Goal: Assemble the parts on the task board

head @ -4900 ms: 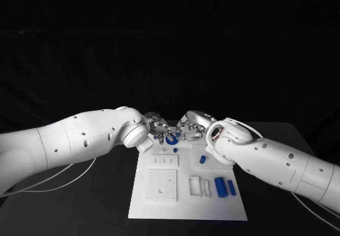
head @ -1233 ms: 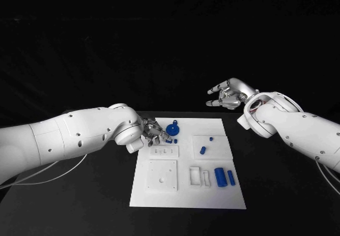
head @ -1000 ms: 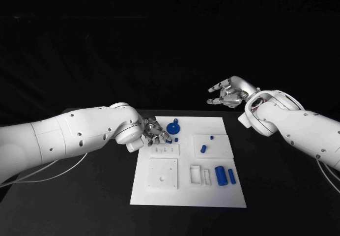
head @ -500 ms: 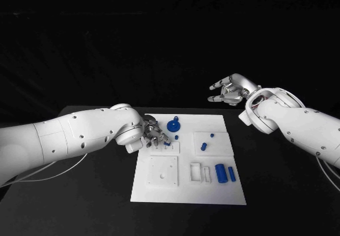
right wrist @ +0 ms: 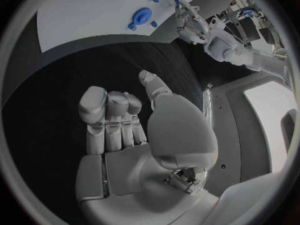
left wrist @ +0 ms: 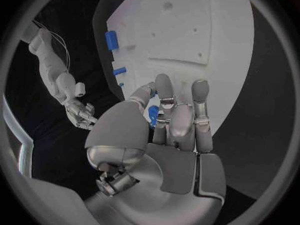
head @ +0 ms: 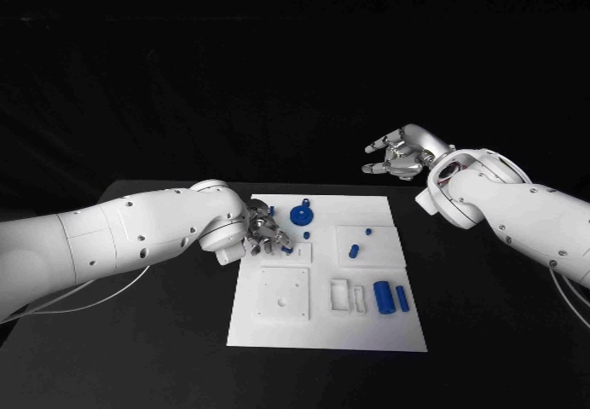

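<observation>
The white plastic task board (head: 327,332) lies flat in the middle of the black tabletop (head: 160,341). The robot's left hand (head: 267,234) hovers low over the board's far left part, and in its wrist view a small blue peg (left wrist: 152,115) sits pinched between its silver fingertips (left wrist: 163,87). Just beyond it on the board stands a round blue knob-like part (head: 301,216). A short blue pin (head: 353,250) lies on the raised pad at the far right, and two blue cylinders (head: 390,299) lie side by side nearer the robot. The right hand (head: 398,154) is raised well clear of the board, past its far right corner, fingers loosely curled and holding nothing.

I judge the step to be seating the pinched peg in a hole beneath the left hand. It would go best with the peg kept upright, lowered slowly, and the pinch eased only once it sits; which hole is meant I cannot tell
</observation>
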### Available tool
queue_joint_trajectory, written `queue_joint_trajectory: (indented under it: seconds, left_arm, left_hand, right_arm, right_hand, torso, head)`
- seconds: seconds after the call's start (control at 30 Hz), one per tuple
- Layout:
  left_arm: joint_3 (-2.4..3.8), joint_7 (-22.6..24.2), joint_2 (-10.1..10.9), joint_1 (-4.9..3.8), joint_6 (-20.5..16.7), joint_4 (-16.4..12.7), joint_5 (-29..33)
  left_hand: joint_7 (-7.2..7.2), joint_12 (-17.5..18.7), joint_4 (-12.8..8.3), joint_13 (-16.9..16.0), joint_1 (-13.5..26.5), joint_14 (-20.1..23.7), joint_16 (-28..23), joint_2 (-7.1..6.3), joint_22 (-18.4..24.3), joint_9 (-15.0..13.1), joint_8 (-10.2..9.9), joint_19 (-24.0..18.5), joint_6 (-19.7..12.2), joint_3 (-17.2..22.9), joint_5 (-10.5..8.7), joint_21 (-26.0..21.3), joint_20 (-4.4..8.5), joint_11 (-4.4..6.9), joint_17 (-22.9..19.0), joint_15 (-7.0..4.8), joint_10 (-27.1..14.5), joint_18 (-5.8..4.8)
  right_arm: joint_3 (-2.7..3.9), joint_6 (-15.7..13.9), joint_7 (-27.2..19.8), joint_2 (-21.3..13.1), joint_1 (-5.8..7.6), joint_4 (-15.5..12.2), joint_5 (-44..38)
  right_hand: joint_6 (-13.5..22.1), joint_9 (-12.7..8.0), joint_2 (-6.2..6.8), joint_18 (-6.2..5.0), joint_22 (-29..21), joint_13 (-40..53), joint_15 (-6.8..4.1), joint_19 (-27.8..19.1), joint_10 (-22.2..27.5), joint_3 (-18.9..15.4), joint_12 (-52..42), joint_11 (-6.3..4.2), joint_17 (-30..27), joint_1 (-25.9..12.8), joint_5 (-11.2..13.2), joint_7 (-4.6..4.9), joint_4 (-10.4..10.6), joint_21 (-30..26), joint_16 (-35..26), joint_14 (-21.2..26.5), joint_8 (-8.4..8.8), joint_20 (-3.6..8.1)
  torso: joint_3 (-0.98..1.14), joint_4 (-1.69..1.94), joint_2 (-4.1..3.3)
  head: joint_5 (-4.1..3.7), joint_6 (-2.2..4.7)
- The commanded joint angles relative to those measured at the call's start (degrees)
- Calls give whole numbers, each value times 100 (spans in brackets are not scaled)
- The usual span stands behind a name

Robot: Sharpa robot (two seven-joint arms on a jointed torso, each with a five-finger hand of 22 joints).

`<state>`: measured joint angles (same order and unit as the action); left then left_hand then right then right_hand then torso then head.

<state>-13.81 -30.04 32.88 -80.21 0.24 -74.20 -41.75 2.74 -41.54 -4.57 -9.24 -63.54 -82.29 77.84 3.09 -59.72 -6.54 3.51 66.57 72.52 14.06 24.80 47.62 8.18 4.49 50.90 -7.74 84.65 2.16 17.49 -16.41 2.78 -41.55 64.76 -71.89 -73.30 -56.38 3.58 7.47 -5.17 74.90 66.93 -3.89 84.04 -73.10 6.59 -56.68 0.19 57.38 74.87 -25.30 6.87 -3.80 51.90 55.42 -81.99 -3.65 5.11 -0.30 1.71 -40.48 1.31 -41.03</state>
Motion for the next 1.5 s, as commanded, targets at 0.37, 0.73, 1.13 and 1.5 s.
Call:
queue_joint_trajectory:
  seconds: [0.37,0.73,1.13,1.5]
  left_arm:
    - [2,-46,9,24,134,-60,-345]
    - [2,-75,5,31,91,-59,-512]
    - [2,-102,12,41,136,-78,-551]
    - [2,-121,-23,67,244,-99,-553]
  left_hand:
    - [-650,-41,-51,10,14,-29,25,67,-782,-5375,63,268,906,59,32,-668,-5,105,-9,-30,221,7]
    - [-646,-36,-25,22,-3,-29,18,67,-1318,-5371,62,444,900,41,-18,-1141,-5,101,-36,-26,220,-19]
    - [-648,-50,-32,21,-10,-31,29,62,-1438,-5383,68,491,905,45,-3,-1239,-6,102,-25,-27,220,-19]
    - [-649,-56,-43,19,-9,-32,31,56,-1484,-5390,68,508,907,45,0,-1283,-5,101,-24,-26,220,-25]
  right_arm:
    - [3,74,7,10,2,-11,5]
    - [3,85,12,12,2,-23,5]
    - [3,96,12,22,1,-4,5]
    - [3,100,13,25,0,1,1]
  right_hand:
    - [-52,8,-21,-43,624,-4,0,244,14,-30,22,0,2,-62,-30,-13,7,-20,-13,22,7,-17]
    - [-64,8,-22,-43,624,-8,-1,247,16,-42,25,-2,-2,-60,-32,-16,18,-17,-19,23,6,-15]
    - [-78,9,-23,-43,624,-7,-3,247,15,-44,23,-3,0,-59,-33,-19,20,-17,-17,22,5,-15]
    - [-80,8,-29,-43,621,-13,-4,245,21,-23,30,-4,0,-38,-32,-19,10,-29,-20,23,7,-13]
  torso:
    - [2,-2,3]
    - [-1,-4,1]
    - [0,2,2]
    - [-1,-3,2]
  head:
    - [17,-14]
    - [23,-13]
    - [21,-33]
    - [31,-42]
